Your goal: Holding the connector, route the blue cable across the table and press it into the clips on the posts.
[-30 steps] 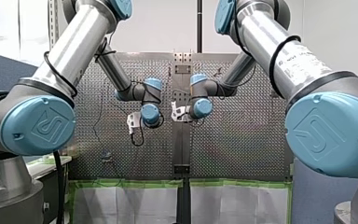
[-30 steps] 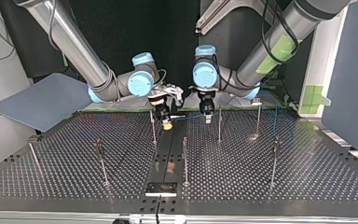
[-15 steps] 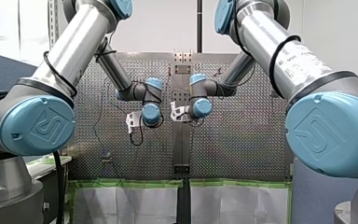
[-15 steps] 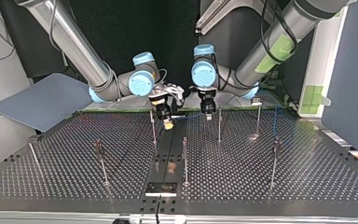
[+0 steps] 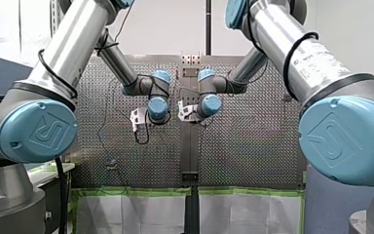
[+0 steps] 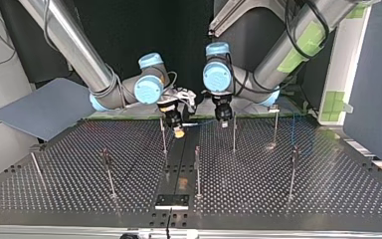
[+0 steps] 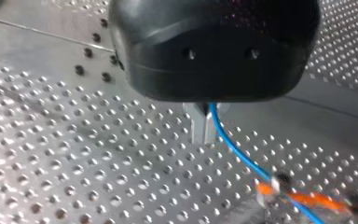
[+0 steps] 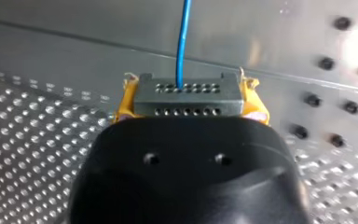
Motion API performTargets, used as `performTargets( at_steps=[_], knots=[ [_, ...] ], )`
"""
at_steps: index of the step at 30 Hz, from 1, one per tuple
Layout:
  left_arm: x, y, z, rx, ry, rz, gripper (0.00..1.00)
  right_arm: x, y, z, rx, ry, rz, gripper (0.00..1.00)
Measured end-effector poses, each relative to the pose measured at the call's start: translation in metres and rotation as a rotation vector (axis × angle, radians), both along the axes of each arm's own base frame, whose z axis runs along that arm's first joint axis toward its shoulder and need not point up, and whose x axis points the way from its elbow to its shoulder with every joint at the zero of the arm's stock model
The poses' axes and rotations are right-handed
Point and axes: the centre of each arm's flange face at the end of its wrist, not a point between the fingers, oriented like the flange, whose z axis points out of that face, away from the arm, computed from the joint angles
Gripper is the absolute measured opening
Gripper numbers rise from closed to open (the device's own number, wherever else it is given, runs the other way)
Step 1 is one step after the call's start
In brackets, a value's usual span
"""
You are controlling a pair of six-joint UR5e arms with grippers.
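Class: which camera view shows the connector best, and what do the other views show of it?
Right wrist view: the connector sits large in the right claw, between yellow pads, blue cable leaving it. Top view shows a tiny speck at the claw's tip; left wrist view, nothing; front view, nothing.

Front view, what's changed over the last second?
My left gripper and my right gripper both rose slightly. Nothing was taken or let go: the connector stays in my right gripper, and the cable still runs between them. The posts are unchanged.
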Motion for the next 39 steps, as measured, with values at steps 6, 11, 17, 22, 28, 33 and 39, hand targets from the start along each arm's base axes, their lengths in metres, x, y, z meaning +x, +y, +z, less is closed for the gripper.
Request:
performTargets(
  at_steps=[6, 11, 17, 22, 28, 33, 39],
  knots=[
    [-0.016, -0.005, 0.023, 0.002, -0.003, -0.001, 0.00, -0.004, 0.008, 0.030, 0.001, -0.011, -0.002, 0.00],
    [-0.028, -0.007, 0.043, -0.010, -0.026, 0.006, 0.00, -0.009, 0.015, 0.057, 0.007, -0.030, -0.008, 0.00],
    [-0.043, -0.007, 0.064, -0.020, -0.034, -0.003, 0.00, -0.017, 0.023, 0.087, 0.015, -0.043, -0.018, 0.00],
    [-0.054, -0.008, 0.085, -0.030, -0.048, -0.015, 0.00, -0.026, 0.029, 0.109, 0.011, -0.061, -0.029, 0.00],
    [-0.065, -0.010, 0.111, -0.052, -0.081, -0.046, 0.00, -0.037, 0.036, 0.137, -0.013, -0.076, -0.052, 0.00],
    [-0.071, -0.015, 0.137, -0.085, -0.136, -0.093, 0.00, -0.045, 0.045, 0.162, -0.032, -0.084, -0.060, 0.00],
    [-0.074, -0.016, 0.180, -0.140, -0.225, -0.123, 0.00, -0.055, 0.054, 0.194, -0.064, -0.103, -0.062, 0.00]
  ],
)
